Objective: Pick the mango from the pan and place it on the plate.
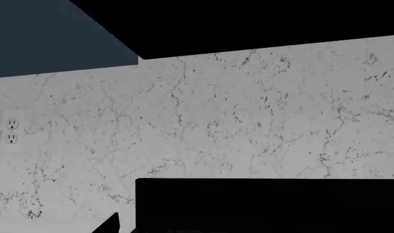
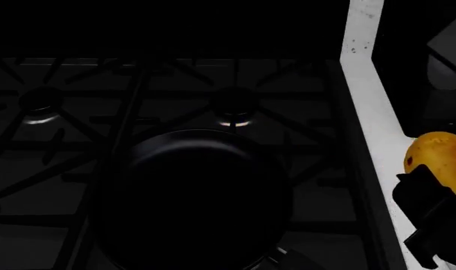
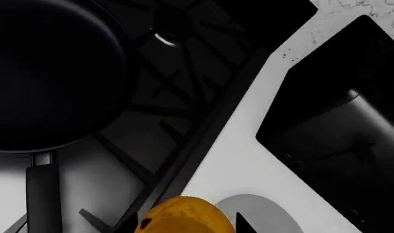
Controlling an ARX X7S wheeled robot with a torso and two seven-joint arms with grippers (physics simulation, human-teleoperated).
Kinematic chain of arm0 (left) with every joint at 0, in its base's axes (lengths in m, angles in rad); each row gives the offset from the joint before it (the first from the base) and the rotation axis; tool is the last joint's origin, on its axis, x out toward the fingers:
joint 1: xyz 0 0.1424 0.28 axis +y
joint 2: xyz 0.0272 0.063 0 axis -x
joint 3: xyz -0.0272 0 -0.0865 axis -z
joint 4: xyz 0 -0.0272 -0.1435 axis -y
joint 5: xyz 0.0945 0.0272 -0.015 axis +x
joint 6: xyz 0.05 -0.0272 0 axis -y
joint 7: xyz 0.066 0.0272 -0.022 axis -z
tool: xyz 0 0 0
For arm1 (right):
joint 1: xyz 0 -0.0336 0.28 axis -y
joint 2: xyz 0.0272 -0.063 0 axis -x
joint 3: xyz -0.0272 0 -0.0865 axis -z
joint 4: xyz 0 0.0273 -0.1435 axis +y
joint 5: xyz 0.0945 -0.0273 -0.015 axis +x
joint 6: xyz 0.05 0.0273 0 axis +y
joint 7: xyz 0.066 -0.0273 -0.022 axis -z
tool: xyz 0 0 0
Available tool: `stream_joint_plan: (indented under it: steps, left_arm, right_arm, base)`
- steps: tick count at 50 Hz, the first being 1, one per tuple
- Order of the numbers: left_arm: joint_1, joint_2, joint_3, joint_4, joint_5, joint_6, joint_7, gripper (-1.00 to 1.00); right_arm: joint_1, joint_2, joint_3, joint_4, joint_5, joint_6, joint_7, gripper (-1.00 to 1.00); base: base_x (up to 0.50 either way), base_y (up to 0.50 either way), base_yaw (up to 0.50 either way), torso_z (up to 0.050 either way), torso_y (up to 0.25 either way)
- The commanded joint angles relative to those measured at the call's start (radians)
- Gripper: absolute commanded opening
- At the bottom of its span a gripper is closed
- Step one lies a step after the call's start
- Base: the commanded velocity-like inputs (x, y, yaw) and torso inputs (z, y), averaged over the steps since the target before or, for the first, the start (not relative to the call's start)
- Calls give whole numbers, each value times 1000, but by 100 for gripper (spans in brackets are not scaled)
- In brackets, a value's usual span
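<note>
Over the white counter (image 2: 366, 112) at about three o'clock from the pan (image 2: 198, 197) in the head view, the right gripper (image 2: 430, 225) is holding the mango (image 2: 436, 160), its dark fingers clamped on the fruit's lower side. In the right wrist view the mango (image 3: 183, 216) is hanging just beside the grey plate (image 3: 265, 208), clear of the pan (image 3: 47, 73) sitting on the stove grate (image 3: 177, 87). Only the tip of the left gripper is showing, against a marbled wall (image 1: 248, 121) with an outlet (image 1: 12, 131).

We see the plate (image 3: 258, 209) and mango (image 3: 183, 216) cut off at the edge; the right gripper's (image 2: 430, 225) jaws stay in view.
</note>
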Motion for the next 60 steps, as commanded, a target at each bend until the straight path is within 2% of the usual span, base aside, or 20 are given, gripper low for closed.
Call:
stream_joint_plan:
  steps: [1,22,38,43,60]
  left_arm:
    - [1,2,13,-15,3,15,-2,100]
    - [-32,8,64,-57,17,17,-10,100]
    - [-50,12,101,-88,32,21,-18,100]
    - [-63,13,119,-93,38,12,-21,100]
    - [-66,19,146,-115,51,17,-35,100]
  right_arm:
    - [99,82,-71,13,-1,-3,58,-100]
    - [219,201,-159,35,-42,4,48,-100]
    - [162,249,-167,90,-136,-49,67,-100]
    - [143,247,-153,149,-165,-71,118,-100]
    - [68,204,-172,275,-266,-157,130,-100]
  base:
    - [0,0,0,0,0]
    - [0,0,0,0,1]
    - [0,0,0,0,1]
    - [0,0,0,0,0]
    - [0,0,0,0,1]
